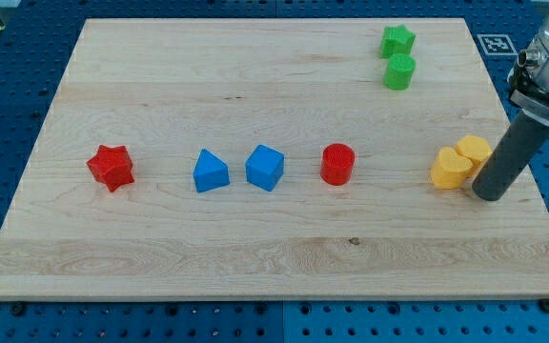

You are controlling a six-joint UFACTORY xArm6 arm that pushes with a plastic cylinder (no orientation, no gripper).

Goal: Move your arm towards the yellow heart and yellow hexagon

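The yellow heart [451,169] and the yellow hexagon [474,150] lie touching each other near the board's right edge, the hexagon up and to the right of the heart. My tip [489,194] rests on the board just right of the heart and below the hexagon, very close to both. The dark rod rises from it toward the view's upper right.
A red cylinder [336,164], a blue cube [265,168], a blue triangular block [210,172] and a red star [111,168] form a row across the middle. A green star [397,40] and green cylinder [399,71] sit at the top right. The wooden board [255,257] has its right edge near the tip.
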